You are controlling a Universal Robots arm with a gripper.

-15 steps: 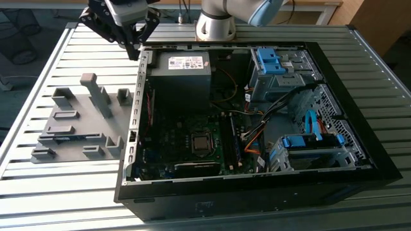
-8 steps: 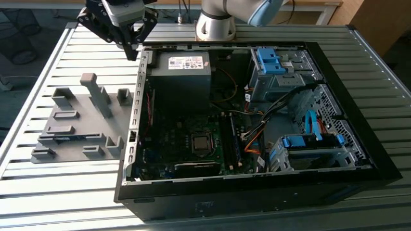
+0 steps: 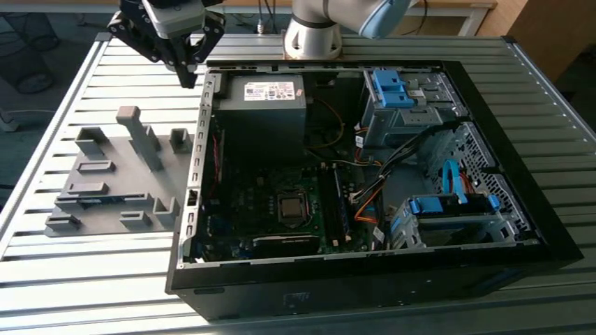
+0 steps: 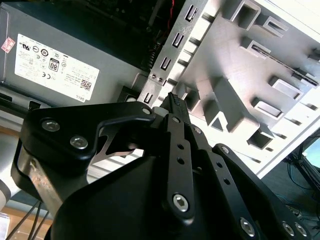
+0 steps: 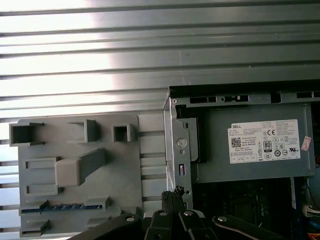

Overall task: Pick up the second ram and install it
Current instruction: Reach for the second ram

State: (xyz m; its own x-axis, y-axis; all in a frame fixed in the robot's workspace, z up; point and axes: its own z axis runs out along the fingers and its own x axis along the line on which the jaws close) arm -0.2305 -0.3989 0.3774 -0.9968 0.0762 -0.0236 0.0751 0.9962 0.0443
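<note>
Blue-green, the second ram (image 5: pixel 65 206) is lying in its slot on the grey holder (image 5: pixel 125 170), beside the computer case (image 3: pixel 373 293) on the counter (image 3: pixel 93 293); the gripper (image 3: pixel 189 73) is hanging over the case's edge (by the power supply (image 3: pixel 265 91)), fingers (image 4: pixel 175 107) pressed together, carrying nothing; pickup and installing are both waiting.

Indoors, daylight-bright. Grey ribbed metal table (image 3: pixel 84 279), slats running across the exterior view. Strong white glare on table slats in the first wrist view (image 5: pixel 125 45). Dark grey-blue floor (image 3: pixel 42 150) off the table edge on the exterior view's left. On that floor a dark mesh bin (image 3: pixel 24 59), partly cut off, and a white cable (image 3: pixel 10 122) nearer. Brown wooden panel (image 3: pixel 554 28) at far corner, exterior view's right. Pale wood strip (image 3: pixel 456 8) behind the table's far edge. Loose dark cables (image 4: pixel 296 167) on floor in the second wrist view.
</note>
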